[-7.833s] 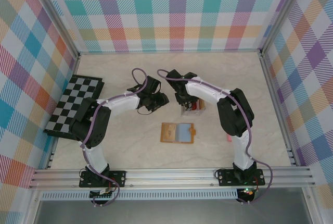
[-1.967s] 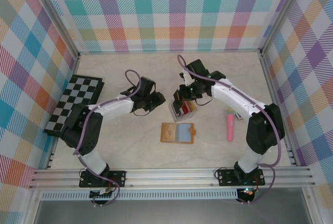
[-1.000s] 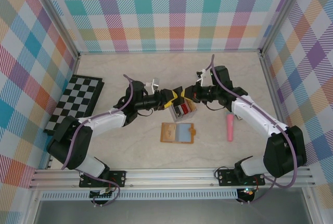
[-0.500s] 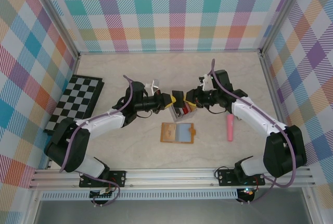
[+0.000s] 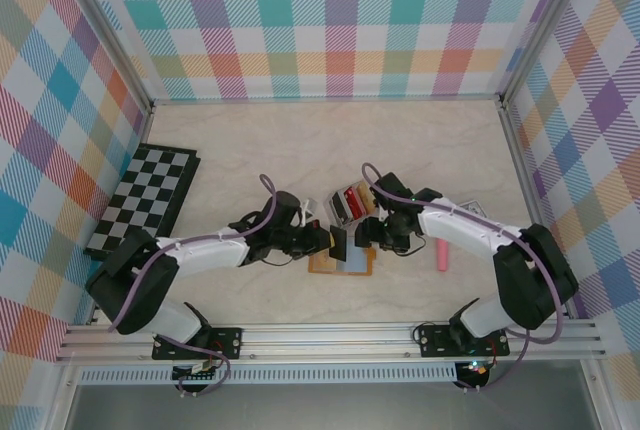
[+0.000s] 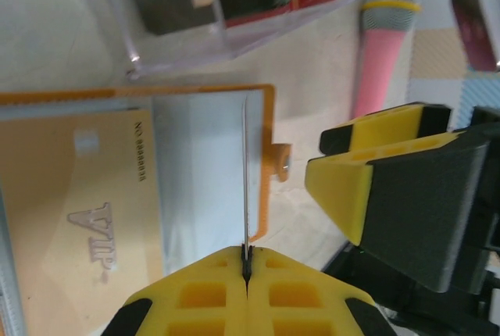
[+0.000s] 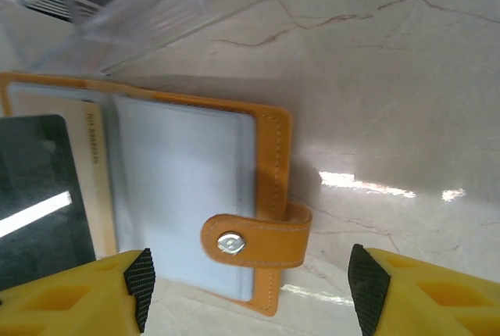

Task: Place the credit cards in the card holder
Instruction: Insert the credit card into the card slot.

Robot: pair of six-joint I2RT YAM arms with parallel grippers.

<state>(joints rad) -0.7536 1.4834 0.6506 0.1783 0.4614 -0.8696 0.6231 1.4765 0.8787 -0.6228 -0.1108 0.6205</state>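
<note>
**While the left pincer grips a card, the right one gapes over the wallet**

Where the card holder [image 5: 322, 266] lies open and flat on the table, both arms reach in above it. The left gripper [image 6: 246, 269] is clamped fully together on a black card [image 6: 244, 180], pinching it by one long edge. From the left wrist the card shows edge-on as a thin line over the holder's pale blue inner sleeve. Whether its free edge touches that sleeve I cannot tell.

The right gripper [image 7: 250, 283] hangs over the holder's right side with its yellow fingers [image 7: 74, 293] spread wide and nothing between them. The snap tab lies below the gap, and the black card stands just beside the left finger.

The holder is orange-tan leather with stitched edges, its snap tab [image 7: 250, 244] jutting from the right edge. A gold card marked VIP [image 6: 78, 195] sits in its left half.

Just beyond the holder's far edge stands a clear rack [image 5: 338, 218] with more credit cards [image 5: 355, 196] in it, red and black. A pink cylinder [image 5: 441, 253] lies to the holder's right.
</note>
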